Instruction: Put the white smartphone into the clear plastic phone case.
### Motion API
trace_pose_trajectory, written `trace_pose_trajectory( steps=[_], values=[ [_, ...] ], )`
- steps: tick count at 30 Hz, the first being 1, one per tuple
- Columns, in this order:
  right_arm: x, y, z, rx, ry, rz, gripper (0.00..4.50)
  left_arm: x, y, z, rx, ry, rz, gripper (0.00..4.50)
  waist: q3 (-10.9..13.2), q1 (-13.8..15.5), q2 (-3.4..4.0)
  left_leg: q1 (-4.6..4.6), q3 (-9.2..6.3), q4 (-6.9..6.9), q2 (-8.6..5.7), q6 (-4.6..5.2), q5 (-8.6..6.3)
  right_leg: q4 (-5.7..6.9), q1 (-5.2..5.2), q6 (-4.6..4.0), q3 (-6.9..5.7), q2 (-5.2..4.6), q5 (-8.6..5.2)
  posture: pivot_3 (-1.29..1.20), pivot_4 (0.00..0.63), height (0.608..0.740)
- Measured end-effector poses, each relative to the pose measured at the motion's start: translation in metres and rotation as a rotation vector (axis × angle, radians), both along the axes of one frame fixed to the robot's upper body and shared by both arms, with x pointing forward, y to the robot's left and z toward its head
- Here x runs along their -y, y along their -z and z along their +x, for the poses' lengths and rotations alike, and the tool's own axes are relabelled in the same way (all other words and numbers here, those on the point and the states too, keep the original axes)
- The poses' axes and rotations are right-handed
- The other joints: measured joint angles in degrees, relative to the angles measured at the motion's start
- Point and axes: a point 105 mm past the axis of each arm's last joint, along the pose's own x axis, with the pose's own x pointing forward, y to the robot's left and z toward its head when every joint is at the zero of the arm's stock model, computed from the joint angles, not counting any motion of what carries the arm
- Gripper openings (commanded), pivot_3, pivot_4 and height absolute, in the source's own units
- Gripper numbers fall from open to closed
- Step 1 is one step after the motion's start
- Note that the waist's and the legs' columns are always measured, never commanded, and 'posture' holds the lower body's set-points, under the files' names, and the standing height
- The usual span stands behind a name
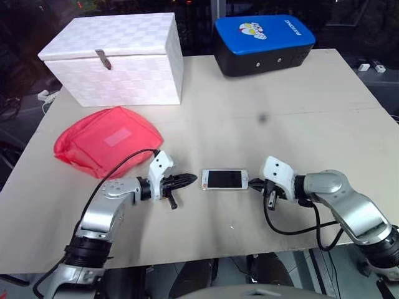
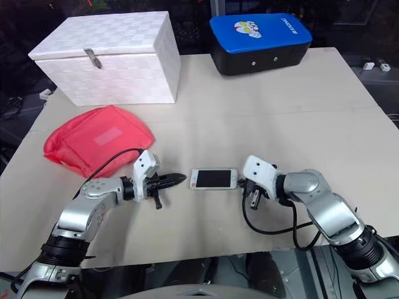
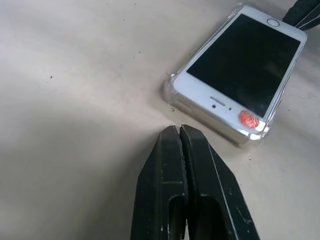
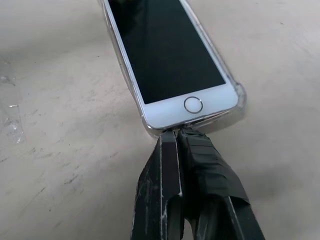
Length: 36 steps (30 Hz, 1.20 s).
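Note:
The white smartphone (image 1: pixel 224 179) lies flat, black screen up, near the table's front middle. It sits inside the clear plastic phone case (image 3: pixel 170 93), whose transparent rim wraps its corners (image 4: pixel 241 96). My left gripper (image 1: pixel 192 180) is shut and empty, pointing at the phone's speaker end with a small gap between them; its tips (image 3: pixel 177 131) rest just above the table. My right gripper (image 1: pixel 252 184) is also shut. Its tips (image 4: pixel 177 134) meet the case's edge at the home-button end. The right fingers (image 3: pixel 303 15) appear beyond the phone in the left wrist view.
A red fabric pouch (image 1: pixel 106 140) lies at the left. At the back left stands a white box (image 1: pixel 118 59), and at the back a blue-topped black case (image 1: pixel 262 43). The table's front edge (image 1: pixel 206 256) runs close below both arms.

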Motion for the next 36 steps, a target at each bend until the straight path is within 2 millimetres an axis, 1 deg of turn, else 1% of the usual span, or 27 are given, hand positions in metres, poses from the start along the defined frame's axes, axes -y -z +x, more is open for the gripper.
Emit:
trace_pose_trajectory(
  steps=[10,13,16,19,22,24,26,29,31,33,35,36],
  values=[
    [-0.004,0.002,0.009,0.008,-0.028,-0.025,0.00,0.009,0.002,0.002,0.001,0.009,-0.001,0.05,0.00,0.57,0.00,0.09,-0.01,0.03,0.00,0.00,0.00,0.05,0.10,0.00,-0.02,0.00,0.00,0.00,0.150,0.740],
    [-0.002,0.002,0.010,0.012,-0.029,-0.032,0.00,0.006,0.001,0.003,0.003,-0.003,0.004,0.05,0.00,0.58,0.00,0.10,-0.01,0.04,0.00,-0.01,0.01,0.07,0.10,0.00,-0.04,0.01,0.01,0.00,0.150,0.740],
    [0.003,-0.002,0.011,0.014,-0.015,-0.001,0.00,0.003,-0.002,0.002,-0.005,0.004,-0.018,0.05,0.02,0.55,-0.02,0.07,-0.01,0.04,0.00,-0.01,0.01,0.06,0.08,0.00,-0.04,0.01,0.01,0.00,0.150,0.740],
    [0.014,-0.010,0.012,0.008,0.029,0.054,0.00,-0.005,-0.015,0.002,0.002,0.022,-0.062,0.05,0.05,0.53,-0.05,0.04,-0.02,0.04,0.00,-0.01,0.00,0.00,0.07,0.00,-0.03,0.01,0.00,0.00,0.150,0.740],
    [0.018,-0.017,0.013,0.004,0.044,0.094,0.00,-0.005,-0.029,0.005,0.020,0.062,-0.070,0.05,0.07,0.52,-0.04,0.04,-0.02,0.04,0.00,0.00,0.00,-0.01,0.07,0.00,-0.03,0.01,0.00,0.00,0.150,0.740],
    [0.015,-0.021,0.012,-0.005,0.037,0.123,0.00,0.000,-0.031,0.004,0.010,0.095,-0.074,0.05,0.07,0.45,-0.04,0.04,-0.01,0.04,0.00,0.00,0.00,-0.01,0.07,0.00,-0.03,0.01,0.00,0.00,0.150,0.740],
    [0.007,-0.023,0.010,-0.021,0.013,0.165,0.00,0.009,-0.024,0.000,-0.019,0.136,-0.064,0.05,0.08,0.20,-0.03,0.05,0.00,0.03,0.00,0.00,0.00,0.00,0.07,0.00,0.00,0.01,0.00,0.00,0.150,0.740],
    [-0.008,-0.025,0.008,-0.033,-0.035,0.189,0.00,0.025,-0.009,-0.004,-0.057,0.178,-0.035,0.05,0.08,-0.02,-0.05,0.04,0.00,0.04,0.00,0.00,0.00,0.01,0.07,0.00,-0.01,0.01,0.01,0.00,0.150,0.740],
    [-0.012,-0.021,0.008,-0.048,-0.050,0.185,0.00,0.029,-0.009,0.000,-0.041,0.183,-0.021,0.05,0.08,-0.02,-0.05,0.05,0.00,0.04,0.00,0.00,0.00,0.02,0.07,0.00,-0.02,0.01,0.01,0.00,0.150,0.740],
    [-0.017,-0.012,0.009,-0.087,-0.071,0.161,0.00,0.032,-0.010,0.005,-0.007,0.189,0.012,0.05,0.08,0.01,-0.04,0.07,0.00,0.05,0.00,0.00,0.00,0.03,0.08,0.00,-0.01,0.01,0.01,0.00,0.150,0.740],
    [-0.017,-0.001,0.007,-0.132,-0.090,0.122,0.00,0.032,-0.011,0.008,0.009,0.181,0.021,0.05,0.08,-0.04,-0.04,0.07,0.00,0.06,0.00,0.00,0.00,0.03,0.08,0.00,-0.01,0.01,0.01,0.00,0.150,0.740],
    [-0.018,-0.002,0.007,-0.131,-0.112,0.103,0.00,0.031,-0.010,0.009,0.011,0.176,0.022,0.05,0.07,-0.09,-0.03,0.08,0.02,0.06,0.00,0.00,0.00,0.03,0.08,0.00,0.00,0.01,0.00,0.00,0.150,0.740]
  ],
)
